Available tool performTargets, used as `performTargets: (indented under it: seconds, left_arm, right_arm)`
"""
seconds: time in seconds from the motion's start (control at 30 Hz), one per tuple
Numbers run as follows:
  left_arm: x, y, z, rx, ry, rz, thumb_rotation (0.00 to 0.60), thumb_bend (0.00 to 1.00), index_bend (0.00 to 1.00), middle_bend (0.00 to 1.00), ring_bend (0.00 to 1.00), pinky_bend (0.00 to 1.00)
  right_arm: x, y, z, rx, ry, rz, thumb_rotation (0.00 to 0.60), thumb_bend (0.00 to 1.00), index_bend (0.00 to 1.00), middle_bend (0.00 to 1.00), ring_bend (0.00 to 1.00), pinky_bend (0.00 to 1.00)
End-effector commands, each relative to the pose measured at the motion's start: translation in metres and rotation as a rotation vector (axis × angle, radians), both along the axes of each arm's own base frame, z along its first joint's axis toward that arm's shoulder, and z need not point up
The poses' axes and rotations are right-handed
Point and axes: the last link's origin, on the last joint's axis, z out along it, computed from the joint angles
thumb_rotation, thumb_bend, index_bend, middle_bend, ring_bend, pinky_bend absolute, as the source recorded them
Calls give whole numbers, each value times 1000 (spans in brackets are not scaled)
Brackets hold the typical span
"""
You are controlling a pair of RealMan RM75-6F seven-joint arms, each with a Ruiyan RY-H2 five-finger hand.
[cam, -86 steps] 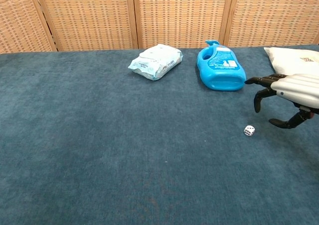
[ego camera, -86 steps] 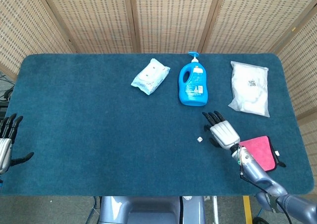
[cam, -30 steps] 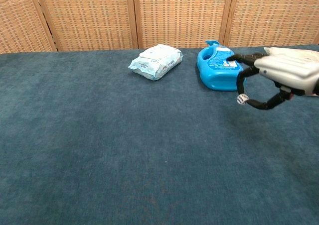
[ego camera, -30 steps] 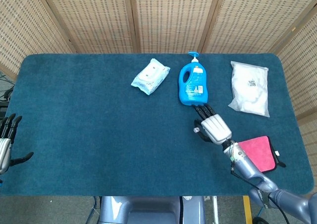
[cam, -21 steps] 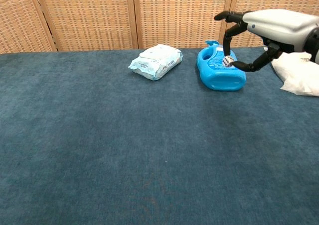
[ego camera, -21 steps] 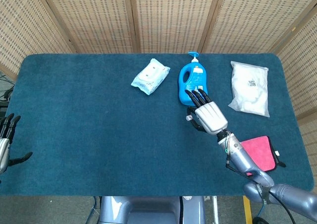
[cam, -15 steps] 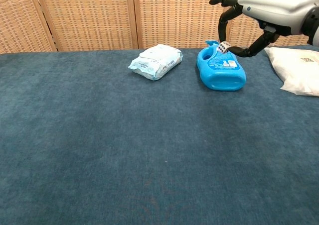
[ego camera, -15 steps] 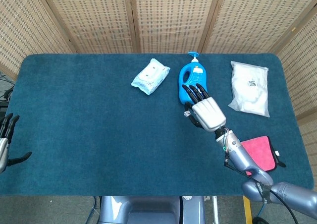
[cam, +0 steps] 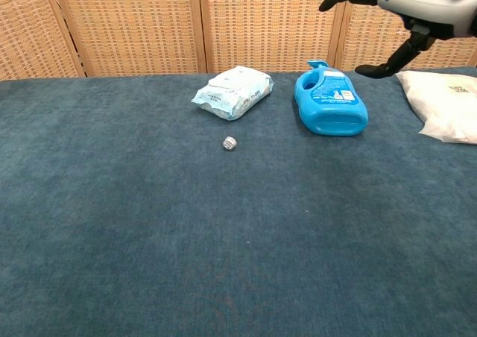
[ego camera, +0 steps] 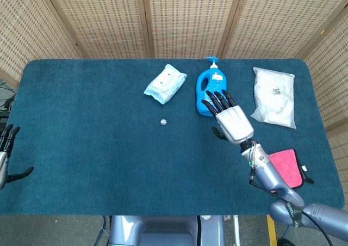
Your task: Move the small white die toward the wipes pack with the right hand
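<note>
The small white die lies on the blue cloth a short way in front of the wipes pack, apart from it. My right hand hovers high over the table, near the blue bottle, fingers spread and holding nothing. It is well to the right of the die. My left hand shows only at the left edge of the head view, fingers apart, off the table's side and empty.
A blue detergent bottle lies right of the wipes pack. A white bag rests at the far right. A pink cloth sits by the front right edge.
My right hand lifted the die from the right side, carried it left and up near the bottle, then tossed it left. The die now lies near the wipes pack and the hand is spread.
</note>
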Motion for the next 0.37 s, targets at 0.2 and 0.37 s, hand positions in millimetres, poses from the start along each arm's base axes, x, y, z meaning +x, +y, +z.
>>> performTargets:
  seconds: [0.2, 0.37]
  left_arm:
    - [1, -6, 4, -4, -21, -20, 600, 0, 0, 0, 0, 0]
    - [1, -9, 5, -16, -25, -43, 600, 0, 0, 0, 0, 0]
  right_arm:
    - [-79, 61, 63, -157, -69, -72, 600, 92, 96, 0, 0, 0]
    - [-138, 120, 67, -114, -167, -219, 600, 0, 45, 0, 0, 0]
